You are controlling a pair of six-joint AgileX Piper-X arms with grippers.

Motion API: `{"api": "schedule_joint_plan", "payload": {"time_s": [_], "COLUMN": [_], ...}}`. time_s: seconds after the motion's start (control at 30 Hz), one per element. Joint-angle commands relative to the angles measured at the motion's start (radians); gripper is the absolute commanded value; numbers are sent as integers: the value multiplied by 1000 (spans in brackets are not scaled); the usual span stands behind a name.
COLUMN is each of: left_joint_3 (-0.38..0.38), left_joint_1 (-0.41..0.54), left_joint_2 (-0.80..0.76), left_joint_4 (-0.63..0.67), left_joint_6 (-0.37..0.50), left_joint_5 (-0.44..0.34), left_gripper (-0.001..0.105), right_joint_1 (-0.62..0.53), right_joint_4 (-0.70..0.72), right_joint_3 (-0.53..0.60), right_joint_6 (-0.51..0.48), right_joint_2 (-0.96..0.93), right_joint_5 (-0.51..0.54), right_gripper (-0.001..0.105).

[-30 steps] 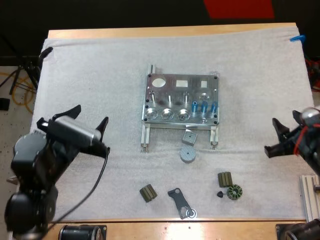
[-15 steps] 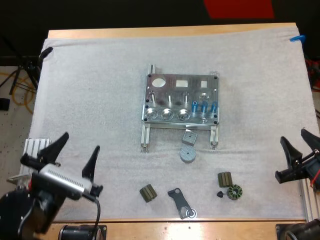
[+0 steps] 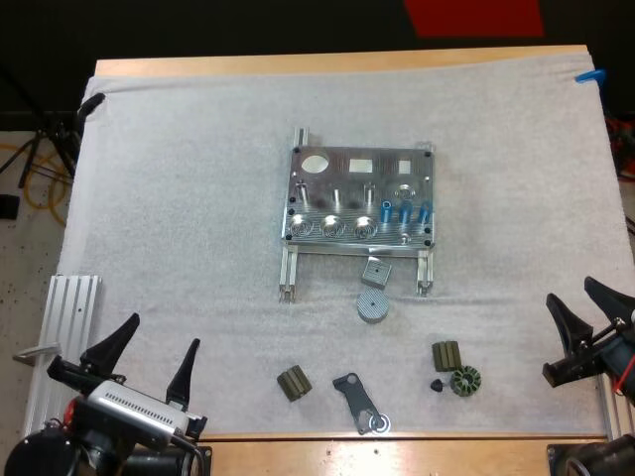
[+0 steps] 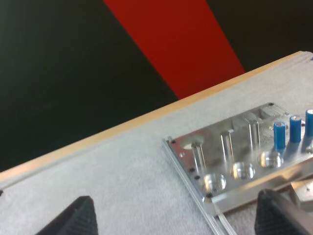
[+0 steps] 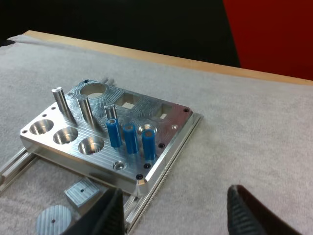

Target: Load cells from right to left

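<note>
The metal fixture [image 3: 359, 208] lies mid-mat with three blue cylinders [image 3: 405, 210] standing upright in its right front holes; three round holes to their left are bare. My left gripper [image 3: 164, 332] hovers open over the mat's near left corner, far from the fixture. My right gripper [image 3: 571, 291] is open by the mat's right edge. The left wrist view looks across the fixture [image 4: 234, 152] and cylinders [image 4: 293, 129] between the spread left gripper [image 4: 173, 205]. In the right wrist view the fixture [image 5: 146, 105] and cylinders [image 5: 129, 138] sit beyond the open right gripper [image 5: 175, 196].
A small grey block [image 3: 376, 270] and a grey disc [image 3: 372, 306] lie just in front of the fixture. Nearer the front edge are two olive parts [image 3: 293, 382] [image 3: 446, 355], a toothed ring [image 3: 465, 381] and a black bracket [image 3: 357, 402]. Aluminium rails [image 3: 64, 327] [image 3: 615, 397] flank the mat.
Both arms have drawn back toward the near edge, the left one much farther, uncovering the left rail. Both grippers stay open. Fixture and parts have not moved.
</note>
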Motion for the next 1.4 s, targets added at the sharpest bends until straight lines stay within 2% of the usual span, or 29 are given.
{"api": "schedule_joint_plan", "payload": {"time_s": [0.0, 0.2, 0.47, 0.8, 1.2, 1.37], "left_joint_3": [13, 68, 134, 143, 161, 182], "left_joint_1": [1, 1, 1, 1, 1, 1], "left_joint_2": [-23, -99, -160, -170, -170, -170], "left_joint_4": [7, 36, 36, 36, 36, 69], "left_joint_6": [-4, -7, -31, -31, -33, -82], "left_joint_5": [-11, -16, -16, -41, -83, -83], "left_gripper": [66, 66, 66, 66, 66, 66], "right_joint_1": [-4, -4, -4, -4, -4, -4], "right_joint_4": [11, 138, 168, 218, 211, 211], "right_joint_3": [1, 19, 96, 143, 145, 145], "right_joint_6": [4, 4, 7, 65, 85, 85], "right_joint_2": [-18, -64, -183, -322, -318, -318], "right_joint_5": [-11, -14, -14, 17, 45, 45], "right_gripper": [47, 47, 47, 47, 47, 47]}}
